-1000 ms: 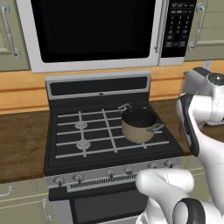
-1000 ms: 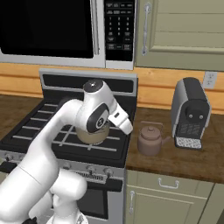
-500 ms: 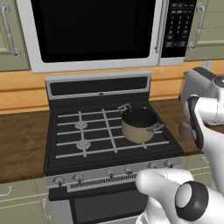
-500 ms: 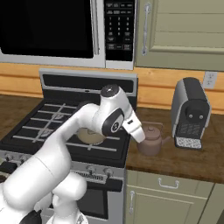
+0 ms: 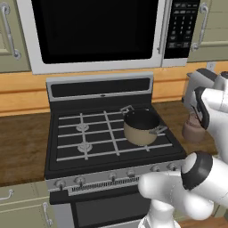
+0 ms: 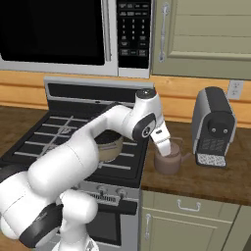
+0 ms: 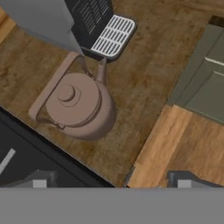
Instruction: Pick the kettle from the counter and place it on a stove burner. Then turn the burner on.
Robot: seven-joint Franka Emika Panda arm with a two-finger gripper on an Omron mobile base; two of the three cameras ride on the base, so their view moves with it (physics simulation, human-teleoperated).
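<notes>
The small copper-brown kettle [image 7: 76, 105] stands upright on the dark wood counter [image 7: 144, 83], just right of the stove; it is also seen as the kettle [image 6: 169, 159] and, partly behind my arm, the kettle [image 5: 192, 129]. My gripper [image 6: 165, 147] hangs above it, a little to its front. In the hand view the gripper [image 7: 111, 181] is open, its fingertips [image 7: 40, 179] wide apart with nothing between them, and the kettle lies up and left of centre. Free stove burners [image 5: 82, 127] lie on the left half of the black stovetop.
A tan pot [image 5: 141, 127] with two handles sits on the stove's right side. A grey coffee machine [image 6: 213, 127] stands on the counter right behind the kettle, close to its spout. The counter's front edge and the cabinet fronts [image 7: 205, 83] lie just in front of the kettle.
My arm has swung right, from over the pot on the stove to above the kettle. The jaws stayed open. Kettle and pot have not moved.
</notes>
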